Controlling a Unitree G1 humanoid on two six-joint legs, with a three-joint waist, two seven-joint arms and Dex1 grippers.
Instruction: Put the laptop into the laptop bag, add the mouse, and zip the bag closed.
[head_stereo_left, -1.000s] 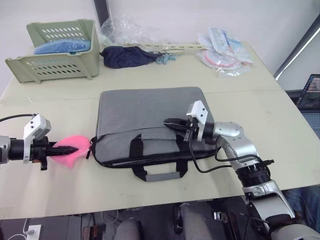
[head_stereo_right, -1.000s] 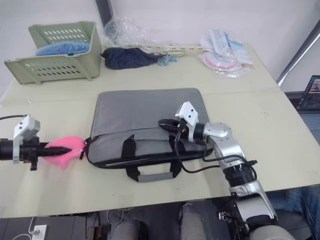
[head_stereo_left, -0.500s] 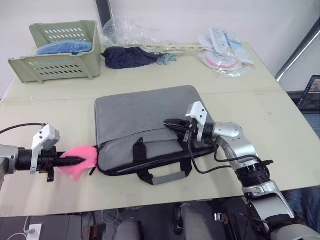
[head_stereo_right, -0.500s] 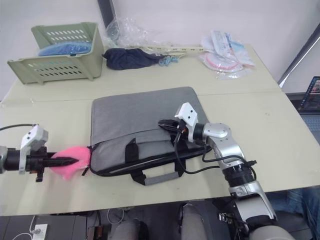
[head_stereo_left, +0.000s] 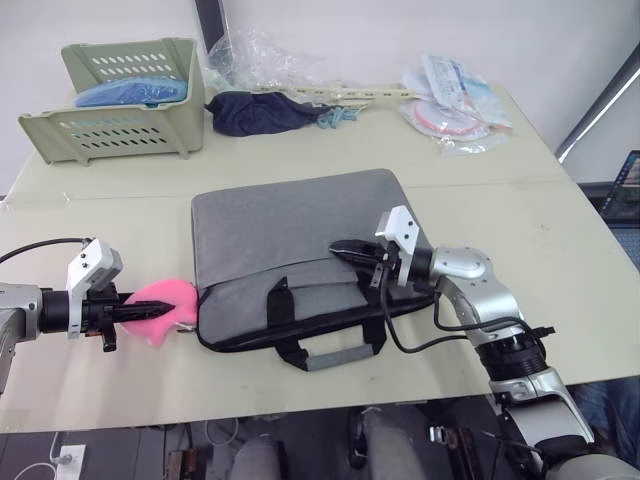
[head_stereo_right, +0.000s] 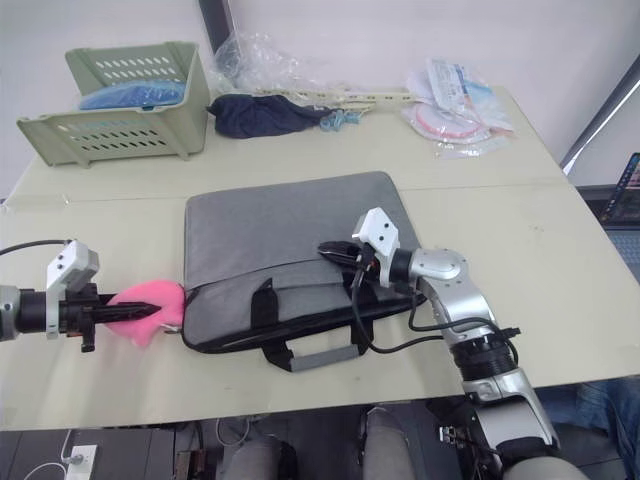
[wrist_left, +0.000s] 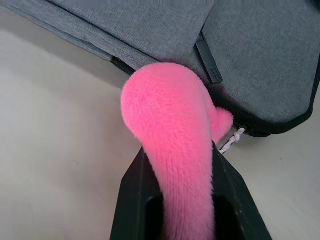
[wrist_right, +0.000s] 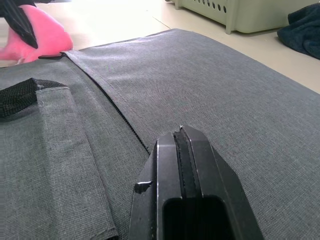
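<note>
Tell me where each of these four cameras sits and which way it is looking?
Left eye: on the head, looking down at the table; both arms show.
Right eye: beside it, same scene.
Left wrist: on the left arm, looking along the left end effector, shut on the pink toy at the bag's corner.
Right wrist: on the right arm, looking along the shut right end effector resting on the bag.
Shared: all four show bag and toy.

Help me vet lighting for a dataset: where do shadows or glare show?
Left eye view: even light, a thin shadow under the front edge of the laptop bag. Right wrist view: the table beyond the bag glares pale. Left wrist view: no glare on the pink toy in the left pincer.
</note>
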